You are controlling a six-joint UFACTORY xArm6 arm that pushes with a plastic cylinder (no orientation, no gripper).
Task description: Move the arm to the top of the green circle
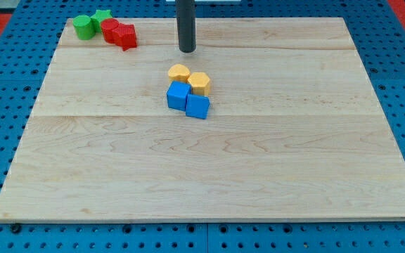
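Blue blocks (pixel 188 102) foremost; green circle (pixel 84 26) lies far left of my tip (pixel 187 50).

The green circle (pixel 84 26) is a short, bright green cylinder standing upright on its flat end near the far left corner of the counter (pixel 259 176). It lies well to the view's left of the tool (pixel 187 50) and slightly toward the view's top from it, well apart and not touching. Its round top face is lit and faces upward.
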